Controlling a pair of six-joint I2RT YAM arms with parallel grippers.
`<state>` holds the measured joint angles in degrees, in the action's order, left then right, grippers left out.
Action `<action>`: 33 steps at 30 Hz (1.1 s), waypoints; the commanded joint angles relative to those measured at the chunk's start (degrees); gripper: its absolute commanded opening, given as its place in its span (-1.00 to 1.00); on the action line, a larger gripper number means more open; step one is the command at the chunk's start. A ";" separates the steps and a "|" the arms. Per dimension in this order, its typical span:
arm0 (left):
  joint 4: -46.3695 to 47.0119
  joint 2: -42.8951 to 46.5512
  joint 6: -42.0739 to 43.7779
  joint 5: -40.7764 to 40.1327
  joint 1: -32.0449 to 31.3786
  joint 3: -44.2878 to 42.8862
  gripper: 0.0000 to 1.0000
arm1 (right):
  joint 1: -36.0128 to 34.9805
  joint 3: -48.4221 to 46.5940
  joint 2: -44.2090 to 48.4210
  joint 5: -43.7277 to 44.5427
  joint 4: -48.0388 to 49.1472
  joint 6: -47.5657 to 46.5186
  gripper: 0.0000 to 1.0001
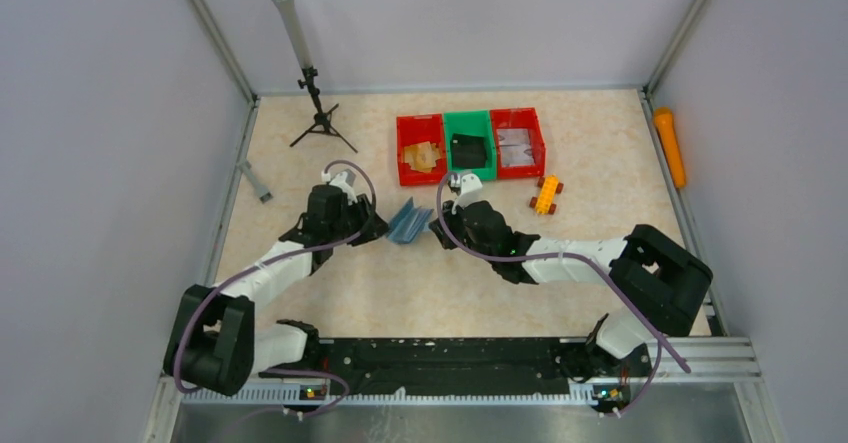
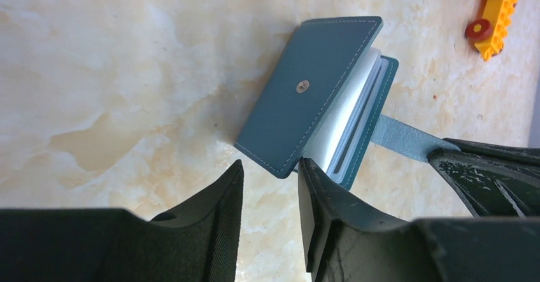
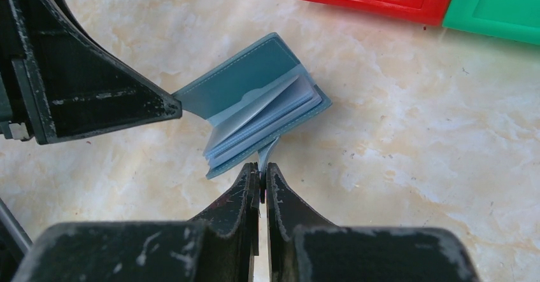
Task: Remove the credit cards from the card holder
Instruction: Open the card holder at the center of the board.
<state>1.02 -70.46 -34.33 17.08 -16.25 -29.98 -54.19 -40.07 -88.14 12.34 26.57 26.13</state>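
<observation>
Beige marble-patterned table top [image 1: 400, 283] is closed in by grey walls on three sides, and above its middle is held the small flat slate-teal folding card holder [image 1: 408, 221] [image 2: 312, 91] [image 3: 255, 84], half open. The right gripper [image 1: 437, 228] [image 3: 262, 167] is clenched on the light blue-grey closure tab [image 2: 404, 139] [image 3: 267, 149], whose end disappears between the black jaws. The left gripper [image 1: 378, 228] [image 2: 270, 167] has its jaws parted, with the lower corner of the front cover at their mouth; whether a finger already presses the cover is hard to say. Bare table lies between the holder and the arm bases. Behind the holder, quite near, stand three plastic bins in a row: red [image 1: 421, 148], green [image 1: 469, 143], red [image 1: 518, 141]. A yellow toy block with red wheels [image 1: 546, 195] [image 2: 493, 14] lies to the right, well apart. Pale sheets show between the covers, but I cannot tell whether they are cards or sleeves. In the left wrist view the other arm's finger is cut off by the frame edge.
</observation>
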 commanded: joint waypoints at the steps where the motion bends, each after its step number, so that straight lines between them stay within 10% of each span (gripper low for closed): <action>1: -0.74 4.34 1.01 -5.83 0.20 0.86 -0.17 | 0.58 -0.23 2.36 -0.21 2.16 0.07 -1.00; 17: -3.08 1.80 3.98 -8.89 0.17 -0.30 0.45 | 0.56 -0.34 2.36 -1.42 2.26 -0.14 -1.00; 33: 4.41 -1.75 5.93 -4.29 -0.27 -3.84 0.47 | 0.62 -2.02 0.53 -4.31 1.29 -0.67 -1.00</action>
<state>-0.47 -73.95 -29.78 9.10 -16.27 -32.93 -54.08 -40.14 -88.14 8.91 26.39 26.04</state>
